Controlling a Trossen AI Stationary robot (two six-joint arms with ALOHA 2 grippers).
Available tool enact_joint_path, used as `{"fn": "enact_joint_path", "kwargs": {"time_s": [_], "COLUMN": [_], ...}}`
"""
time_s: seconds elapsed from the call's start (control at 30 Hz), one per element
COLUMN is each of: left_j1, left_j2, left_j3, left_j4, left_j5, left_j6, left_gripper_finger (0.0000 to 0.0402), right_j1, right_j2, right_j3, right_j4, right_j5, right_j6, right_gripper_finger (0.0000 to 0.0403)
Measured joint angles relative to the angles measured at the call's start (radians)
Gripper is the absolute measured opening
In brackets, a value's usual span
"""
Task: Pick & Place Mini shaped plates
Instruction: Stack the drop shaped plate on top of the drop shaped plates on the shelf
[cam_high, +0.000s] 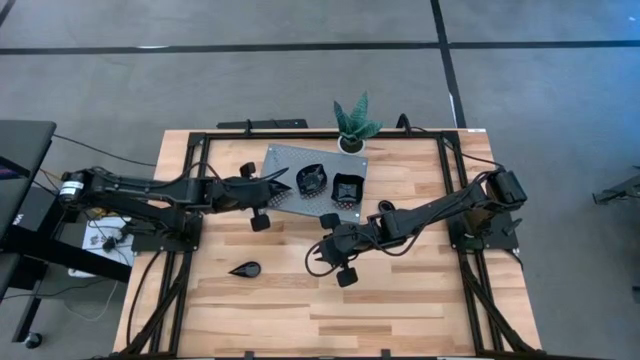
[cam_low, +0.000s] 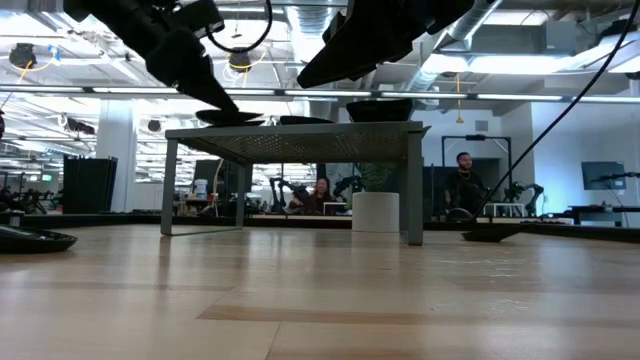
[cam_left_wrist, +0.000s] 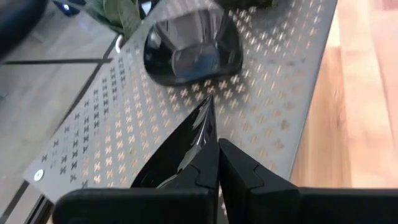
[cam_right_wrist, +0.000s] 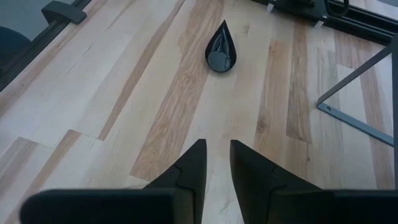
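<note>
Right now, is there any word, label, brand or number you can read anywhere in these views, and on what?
None can be read.
The grey perforated stand bears only a punched cross pattern, no lettering.
A small round white spot sits at its corner; any print on it is too small to read.
The black plates show no markings.

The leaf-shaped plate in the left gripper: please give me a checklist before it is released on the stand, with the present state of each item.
1. Left gripper shut on the leaf-shaped plate: ok, the fingers pinch its rim.
2. Plate is over the grey perforated stand: ok.
3. Plate is resting on the stand surface: cannot tell.
4. Landing spot is apart from the wavy plate and the square plate already on the stand: ok.
5. Right gripper is away from the stand: ok, it hovers over the table, empty.
6. Teardrop plate waits on the table: ok.
</note>
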Motion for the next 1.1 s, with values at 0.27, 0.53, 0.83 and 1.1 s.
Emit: {"fn": "enact_joint_path", "kwargs": {"time_s": [0.27, 0.53, 0.83, 1.1], "left_j1": [0.001, 0.002, 0.023, -0.045], "left_j2": [0.0, 0.0, 0.0, 0.0], "left_j3": [0.0, 0.0, 0.0, 0.001], "left_j4": [0.043, 0.043, 0.073, 0.111], "left_j5": [0.0, 0.0, 0.0, 0.165], "left_j6": [0.005, 0.007, 0.007, -0.109], "left_gripper_finger": [0.0006, 0.0009, 0.0052, 0.0081], "right_j1": [-0.002, -0.002, -0.002, -0.014], "right_j2": [0.0, 0.0, 0.0, 0.0], "right_j3": [0.0, 0.0, 0.0, 0.0], "right_j4": [0.0, 0.003, 0.003, 0.003], "right_j5": [0.0, 0.0, 0.0, 0.0], "right_j6": [-0.017, -0.024, -0.026, -0.027], "right_gripper_finger": [0.0066, 0.0066, 0.0066, 0.0066]}}
